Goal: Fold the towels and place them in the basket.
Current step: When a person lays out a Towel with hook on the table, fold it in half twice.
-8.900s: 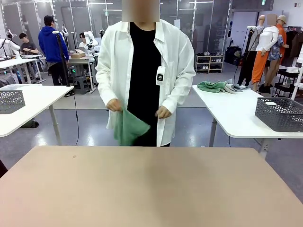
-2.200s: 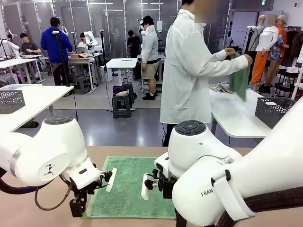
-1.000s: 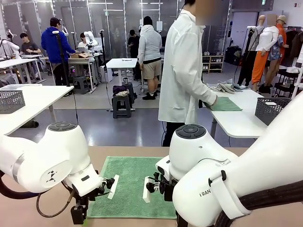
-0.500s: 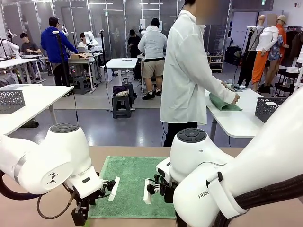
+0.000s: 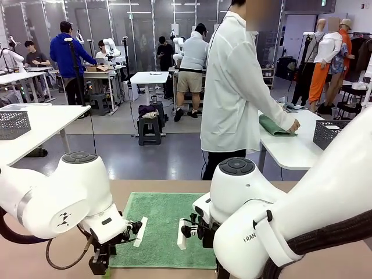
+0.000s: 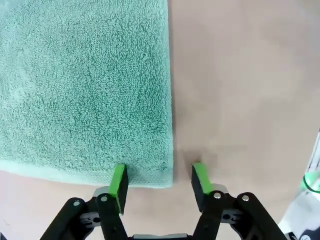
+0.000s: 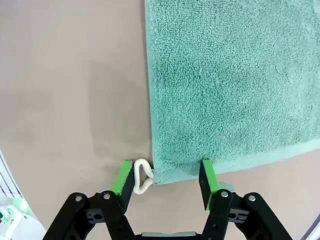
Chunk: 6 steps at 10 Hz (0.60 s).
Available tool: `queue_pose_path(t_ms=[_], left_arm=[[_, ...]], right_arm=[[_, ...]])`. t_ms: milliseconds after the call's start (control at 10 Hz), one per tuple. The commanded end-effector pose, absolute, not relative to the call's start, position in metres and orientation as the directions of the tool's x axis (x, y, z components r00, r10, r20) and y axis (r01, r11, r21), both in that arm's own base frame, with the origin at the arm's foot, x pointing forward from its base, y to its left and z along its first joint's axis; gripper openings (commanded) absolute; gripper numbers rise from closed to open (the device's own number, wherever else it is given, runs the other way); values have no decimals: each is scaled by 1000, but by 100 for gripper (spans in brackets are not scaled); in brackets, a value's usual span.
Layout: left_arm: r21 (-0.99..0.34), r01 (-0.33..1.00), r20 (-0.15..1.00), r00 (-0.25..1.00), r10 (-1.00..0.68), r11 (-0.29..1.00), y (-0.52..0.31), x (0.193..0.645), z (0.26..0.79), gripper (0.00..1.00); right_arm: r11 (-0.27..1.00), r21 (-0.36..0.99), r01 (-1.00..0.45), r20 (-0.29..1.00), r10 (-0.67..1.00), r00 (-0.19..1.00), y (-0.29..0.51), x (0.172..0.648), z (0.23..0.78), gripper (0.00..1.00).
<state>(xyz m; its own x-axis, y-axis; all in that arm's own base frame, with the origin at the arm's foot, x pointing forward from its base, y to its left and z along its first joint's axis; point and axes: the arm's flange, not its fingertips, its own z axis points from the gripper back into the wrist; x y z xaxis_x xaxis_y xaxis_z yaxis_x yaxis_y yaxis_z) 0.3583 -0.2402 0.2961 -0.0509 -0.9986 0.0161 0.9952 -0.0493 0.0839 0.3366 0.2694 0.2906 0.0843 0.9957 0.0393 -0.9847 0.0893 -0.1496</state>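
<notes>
A sea-green towel (image 5: 165, 229) lies flat on the tan table (image 5: 325, 256) between my two arms. In the left wrist view my left gripper (image 6: 160, 179) stands over a near corner of the towel (image 6: 85, 85), one green pad (image 6: 119, 180) on the cloth and the other on bare table, jaws apart. My right gripper (image 7: 166, 178) straddles the other near corner of the towel (image 7: 230, 80), jaws apart, with a white loop tag (image 7: 142, 176) just inside one pad. A dark grey mesh basket (image 5: 343, 136) stands on the side table at the right.
A person in a long white coat (image 5: 235, 87) stands sideways at the right side table, hands on a folded green towel (image 5: 278, 126). Another mesh basket (image 5: 13, 124) sits on the left side table. Bare tabletop lies on both sides of the towel.
Both grippers' jaws have narrowed around the towel's near corners and the arms have sunk a long way. The person has folded the green towel on the side table.
</notes>
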Motion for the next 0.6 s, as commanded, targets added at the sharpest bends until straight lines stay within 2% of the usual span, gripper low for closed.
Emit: queue_pose_path(t_ms=[0,300,400,500], left_arm=[[102,994,3,-46,-999,-45,-240,359,294,65],[110,993,21,-41,-999,-38,-240,360,295,65],[118,992,13,-43,-999,-41,-241,360,295,47],[98,994,24,-43,-999,-40,-241,360,296,51]], right_arm=[[74,-153,-985,51,996,67,262,340,286,66],[72,-144,-987,53,996,65,259,342,284,66],[68,-147,-987,51,997,61,259,342,284,46],[72,-138,-988,52,996,66,260,342,284,57]])
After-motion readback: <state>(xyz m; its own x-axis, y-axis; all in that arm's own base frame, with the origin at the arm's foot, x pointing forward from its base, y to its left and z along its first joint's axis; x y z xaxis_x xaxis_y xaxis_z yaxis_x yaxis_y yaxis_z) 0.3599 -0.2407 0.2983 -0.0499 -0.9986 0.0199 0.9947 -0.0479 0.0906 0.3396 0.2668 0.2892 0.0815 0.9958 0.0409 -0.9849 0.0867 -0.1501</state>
